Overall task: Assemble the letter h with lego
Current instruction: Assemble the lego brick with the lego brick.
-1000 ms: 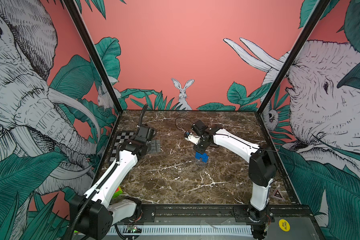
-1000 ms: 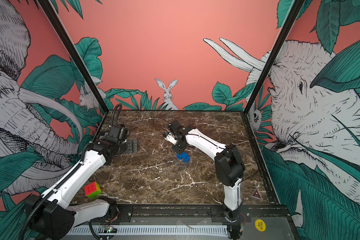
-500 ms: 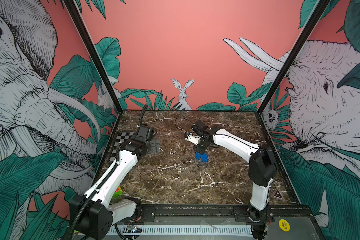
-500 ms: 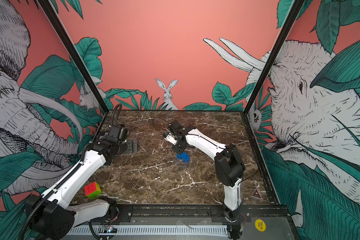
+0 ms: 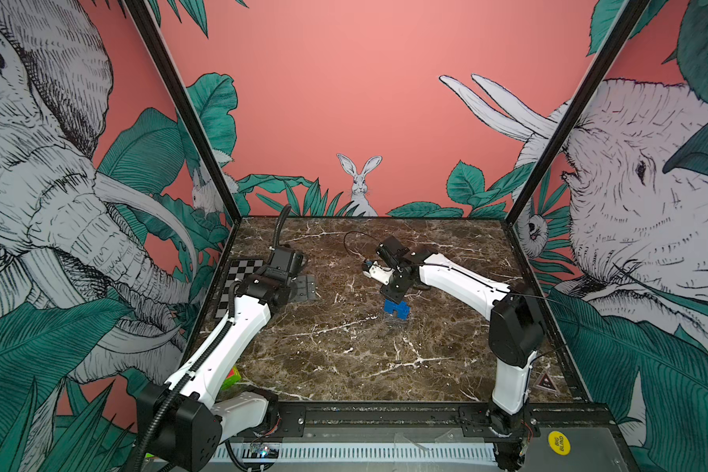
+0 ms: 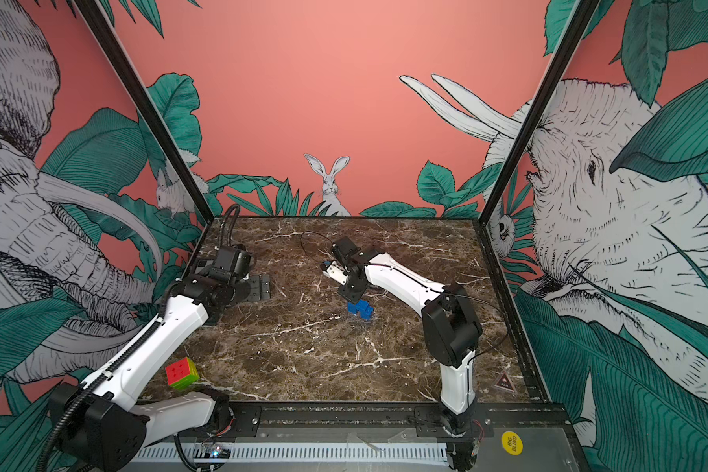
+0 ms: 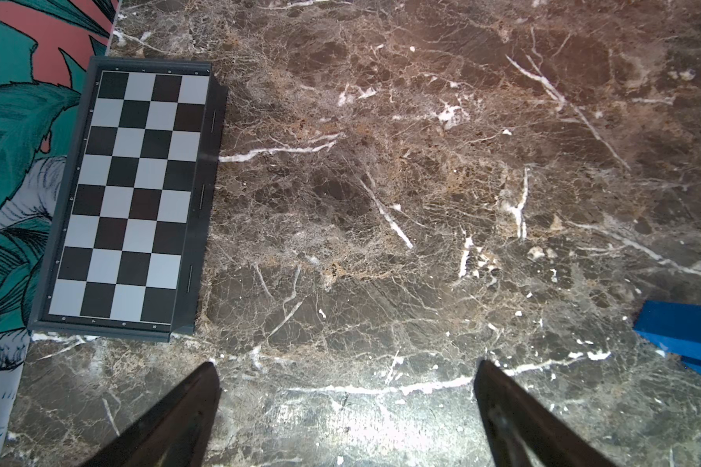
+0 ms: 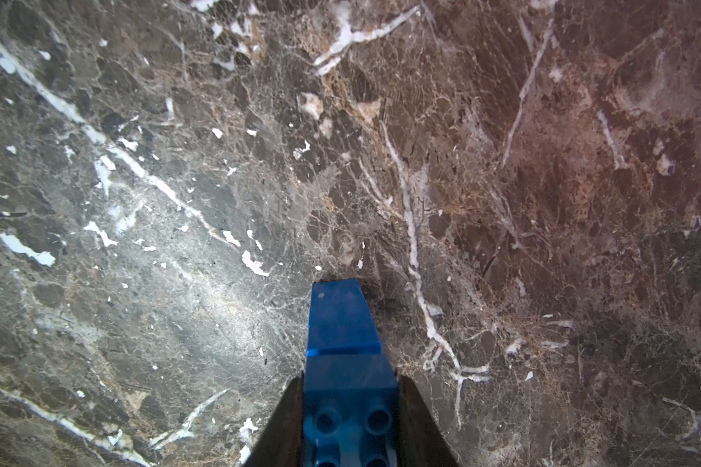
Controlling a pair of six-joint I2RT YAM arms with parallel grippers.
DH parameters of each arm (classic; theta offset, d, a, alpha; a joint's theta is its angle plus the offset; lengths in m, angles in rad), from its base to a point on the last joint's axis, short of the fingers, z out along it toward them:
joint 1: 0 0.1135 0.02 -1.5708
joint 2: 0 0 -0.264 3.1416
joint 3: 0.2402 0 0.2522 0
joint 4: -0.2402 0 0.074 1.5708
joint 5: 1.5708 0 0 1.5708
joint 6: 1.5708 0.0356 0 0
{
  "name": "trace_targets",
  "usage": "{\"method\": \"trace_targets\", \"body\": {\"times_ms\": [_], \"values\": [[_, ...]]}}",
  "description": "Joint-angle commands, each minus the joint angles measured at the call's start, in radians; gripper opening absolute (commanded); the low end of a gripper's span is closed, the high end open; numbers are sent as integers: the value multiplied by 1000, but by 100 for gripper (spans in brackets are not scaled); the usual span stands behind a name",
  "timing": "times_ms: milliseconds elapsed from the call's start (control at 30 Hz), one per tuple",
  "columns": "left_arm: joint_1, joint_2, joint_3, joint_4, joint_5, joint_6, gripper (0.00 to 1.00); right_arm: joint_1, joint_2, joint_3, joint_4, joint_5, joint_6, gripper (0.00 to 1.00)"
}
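Two white and black robot arms reached over one dark brown marble table. The right gripper pointed down close to the middle of the table, a little to the far side. Its two dark fingers were clamped on the top brick of one small bright blue lego structure of studded plastic bricks. In the right wrist view four round studs showed on this top brick, and one more blue brick continued below it to the marble. The structure seemed to stand on the table. In both top views it had a notch at its lower edge, but I could not count its bricks with certainty.

The left gripper hung over bare marble in the far left part of the table. Its two dark fingers were spread wide and held nothing. Just to the left of it lay one flat black and white chessboard with a grey frame, against the left wall. One blue corner of the lego structure showed at the edge of the left wrist view, well apart from the left gripper.

One multicoloured puzzle cube with red, green and yellow faces lay in the near left corner, beside the left arm.
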Motion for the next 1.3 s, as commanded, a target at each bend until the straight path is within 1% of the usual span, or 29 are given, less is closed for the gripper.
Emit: {"method": "trace_targets", "body": {"times_ms": [0,367,533,733,867,1033,1200,1267], "values": [[-1,-8,-9,-9,-11,-6,99,-4,-21,-4,-4,37,1,0],[0,-7,-9,-11,-11,-9,99,-4,7,20,-37,-8,-3,0],[0,-16,-15,-9,-12,-9,99,-4,0,-31,-1,-9,1,0],[0,-10,-11,-9,-8,-9,99,-4,20,2,-25,-32,6,0],[-1,-17,-15,-9,-11,-9,99,-3,5,-24,-9,-34,1,0],[0,-8,-11,-8,-6,-9,99,-4,23,-35,-31,-32,-10,0],[-1,-5,-10,-8,-6,-7,99,-3,-21,-112,68,-54,14,0],[-1,-4,-9,-8,-8,-6,99,-2,-25,-118,76,-44,26,0]]}}
